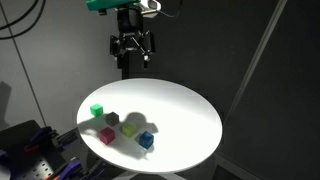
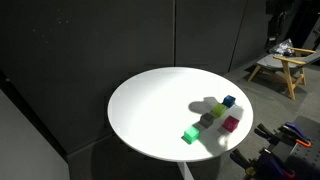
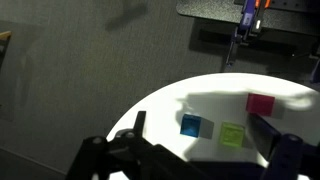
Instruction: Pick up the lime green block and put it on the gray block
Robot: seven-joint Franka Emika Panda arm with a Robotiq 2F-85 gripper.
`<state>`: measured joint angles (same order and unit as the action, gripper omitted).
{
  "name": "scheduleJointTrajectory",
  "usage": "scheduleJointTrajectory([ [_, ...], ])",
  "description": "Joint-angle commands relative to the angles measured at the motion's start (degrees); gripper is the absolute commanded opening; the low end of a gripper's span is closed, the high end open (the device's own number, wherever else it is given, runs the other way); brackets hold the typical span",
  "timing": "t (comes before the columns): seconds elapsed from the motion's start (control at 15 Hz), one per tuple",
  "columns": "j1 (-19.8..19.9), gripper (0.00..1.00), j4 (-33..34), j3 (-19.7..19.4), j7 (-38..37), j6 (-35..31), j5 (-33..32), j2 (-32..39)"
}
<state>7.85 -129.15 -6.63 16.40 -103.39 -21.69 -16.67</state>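
Jaws hang spread and empty, high above the round white counter [image 1: 185, 112]; in the wrist view the small lime green block [image 3: 233, 134] lies far beneath them, closer to one jaw than to mid-gap, while a small blue cube [image 3: 190, 125] sits just beside it, nearer the centre; a straight descent risks pinching blue instead, or knocking it; the dull gray block [image 2: 207, 120], outside that view, stands among close neighbours, so a careless placement could scatter them.

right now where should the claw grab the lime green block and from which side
From straight above: the lime green block sits flat with its top free. Close the claw on the two side faces not turned toward the blue block or the gray block, which seem to flank it closely in a row.
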Motion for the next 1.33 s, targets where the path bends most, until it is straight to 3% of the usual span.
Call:
scheduleJointTrajectory([
  [0.0,-0.6,1.00,0.2,-0.5,-0.1,0.1,-0.1,0.0],
  [0.67,-0.6,1.00,0.2,-0.5,-0.1,0.2,-0.1,-0.2],
  [1.27,-2.2,1.00,1.1,-1.1,2.1,-3.2,5.3,2.6],
])
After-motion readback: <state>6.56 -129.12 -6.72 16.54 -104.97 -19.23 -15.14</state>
